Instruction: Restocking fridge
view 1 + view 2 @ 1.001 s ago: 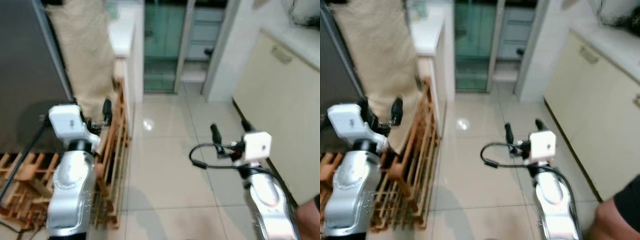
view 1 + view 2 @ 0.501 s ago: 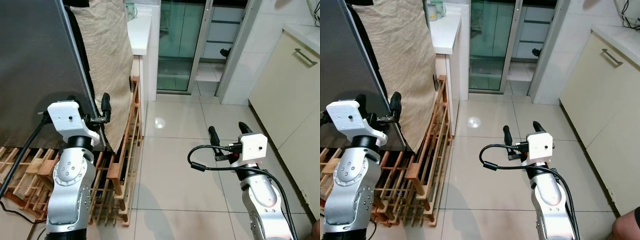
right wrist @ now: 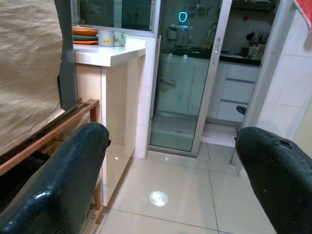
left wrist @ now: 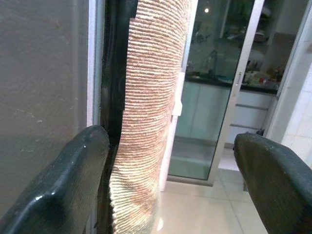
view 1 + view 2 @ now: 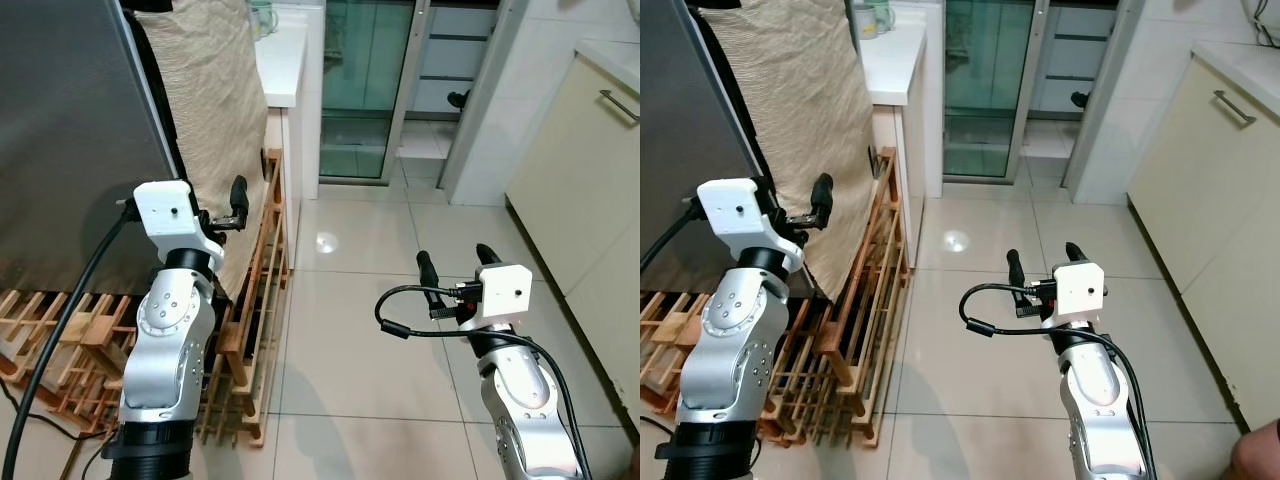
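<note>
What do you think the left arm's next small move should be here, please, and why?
Probably ease the left gripper forward until one finger slips behind the edge of the grey fridge door. It is open, empty and raised at that edge beside the beige cloth, and the door looks shut. The right gripper hangs over bare floor.

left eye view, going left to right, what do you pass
grey fridge side → left end effector → beige woven cloth → wooden rack → glass sliding door → right end effector → cream cabinet
</note>
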You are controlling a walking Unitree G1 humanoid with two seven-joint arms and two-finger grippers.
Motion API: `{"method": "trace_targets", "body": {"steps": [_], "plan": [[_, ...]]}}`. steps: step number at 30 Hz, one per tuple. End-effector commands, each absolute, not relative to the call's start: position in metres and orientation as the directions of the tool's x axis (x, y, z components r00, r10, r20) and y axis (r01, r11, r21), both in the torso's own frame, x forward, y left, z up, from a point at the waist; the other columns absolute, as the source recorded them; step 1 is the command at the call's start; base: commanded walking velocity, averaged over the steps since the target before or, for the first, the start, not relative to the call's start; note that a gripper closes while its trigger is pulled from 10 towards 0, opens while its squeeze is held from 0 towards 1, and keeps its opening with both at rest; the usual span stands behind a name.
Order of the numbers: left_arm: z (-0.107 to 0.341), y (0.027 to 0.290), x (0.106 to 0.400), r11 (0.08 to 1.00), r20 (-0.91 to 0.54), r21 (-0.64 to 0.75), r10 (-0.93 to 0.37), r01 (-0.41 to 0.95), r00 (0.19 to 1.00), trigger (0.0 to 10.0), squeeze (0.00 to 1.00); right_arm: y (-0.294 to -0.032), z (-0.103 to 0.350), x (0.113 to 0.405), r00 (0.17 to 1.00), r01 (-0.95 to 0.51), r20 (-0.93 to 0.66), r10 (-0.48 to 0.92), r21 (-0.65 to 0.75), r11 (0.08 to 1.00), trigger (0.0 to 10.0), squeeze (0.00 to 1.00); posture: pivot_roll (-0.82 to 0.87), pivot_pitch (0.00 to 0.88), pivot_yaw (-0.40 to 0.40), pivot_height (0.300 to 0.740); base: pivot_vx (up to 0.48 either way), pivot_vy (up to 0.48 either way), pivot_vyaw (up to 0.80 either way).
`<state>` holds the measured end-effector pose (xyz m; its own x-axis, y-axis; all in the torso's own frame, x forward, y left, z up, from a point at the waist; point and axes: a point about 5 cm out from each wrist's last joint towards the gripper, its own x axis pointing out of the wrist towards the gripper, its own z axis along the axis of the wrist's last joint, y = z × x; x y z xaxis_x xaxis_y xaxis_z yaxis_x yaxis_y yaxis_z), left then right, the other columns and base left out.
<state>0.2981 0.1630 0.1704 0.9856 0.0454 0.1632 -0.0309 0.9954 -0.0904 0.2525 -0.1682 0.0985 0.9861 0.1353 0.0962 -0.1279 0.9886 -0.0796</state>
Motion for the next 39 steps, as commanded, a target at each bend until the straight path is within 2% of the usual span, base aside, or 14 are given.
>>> {"method": "trace_targets", "body": {"steps": [1, 7, 24, 27, 31, 34, 36, 37, 39], "plan": [[0.16, 0.17, 0.301, 0.991, 0.09, -0.092, 0.105, -0.096, 0.99, 10.0, 0.0, -0.17, 0.095, 0.25, 0.988, -0.127, 0.08, 0.133, -0.086, 0.988, 10.0, 0.0, -0.14, 0.0, 0.014, 0.74, 0.0, 0.0, 0.0], [0.15, 0.173, 0.302, 0.969, 0.008, -0.204, 0.142, -0.138, 0.99, 10.0, 0.0, -0.17, 0.095, 0.252, 0.988, -0.129, 0.077, 0.136, -0.091, 0.987, 10.0, 0.0, -0.14, 0.0, 0.013, 0.74, 0.0, 0.0, 0.0], [0.179, 0.149, 0.304, 0.991, 0.188, -0.126, -0.016, 0.04, 0.982, 10.0, 0.0, -0.169, 0.093, 0.252, 0.987, -0.134, 0.071, 0.141, -0.098, 0.986, 10.0, 0.0, -0.14, 0.0, 0.013, 0.74, 0.0, 0.0, 0.0], [0.175, 0.139, 0.316, 0.988, 0.156, -0.126, -0.063, 0.083, 0.986, 10.0, 0.0, -0.169, 0.092, 0.253, 0.988, -0.135, 0.068, 0.142, -0.097, 0.986, 10.0, 0.0, -0.13, 0.0, 0.008, 0.74, 0.0, 0.0, 0.0], [0.168, 0.105, 0.335, 0.962, 0.08, -0.156, -0.212, 0.222, 0.974, 10.0, 0.0, -0.167, 0.092, 0.254, 0.986, -0.148, 0.068, 0.155, -0.098, 0.984, 10.0, 0.0, -0.13, 0.0, 0.005, 0.74, 0.0, 0.0, 0.0], [0.163, 0.095, 0.339, 0.949, 0.049, -0.19, -0.246, 0.251, 0.968, 10.0, 0.0, -0.167, 0.092, 0.254, 0.986, -0.146, 0.069, 0.153, -0.097, 0.984, 10.0, 0.0, -0.14, 0.0, 0.005, 0.74, 0.0, 0.0, 0.0], [0.16, 0.079, 0.342, 0.921, 0.038, -0.237, -0.308, 0.308, 0.951, 10.0, 0.0, -0.166, 0.092, 0.255, 0.986, -0.147, 0.071, 0.154, -0.096, 0.984, 10.0, 0.0, -0.14, 0.0, 0.005, 0.74, 0.0, 0.0, 0.0], [0.166, 0.061, 0.342, 0.874, 0.082, -0.26, -0.404, 0.411, 0.911, 10.0, 0.0, -0.165, 0.094, 0.256, 0.985, -0.149, 0.075, 0.157, -0.097, 0.984, 10.0, 0.0, -0.15, 0.0, 0.008, 0.74, 0.0, 0.0, 0.0], [0.169, 0.053, 0.34, 0.848, 0.107, -0.262, -0.449, 0.461, 0.887, 10.0, 0.0, -0.165, 0.094, 0.256, 0.985, -0.15, 0.077, 0.158, -0.097, 0.984, 10.0, 0.0, -0.15, 0.0, 0.008, 0.74, 0.0, 0.0, 0.0]]}}
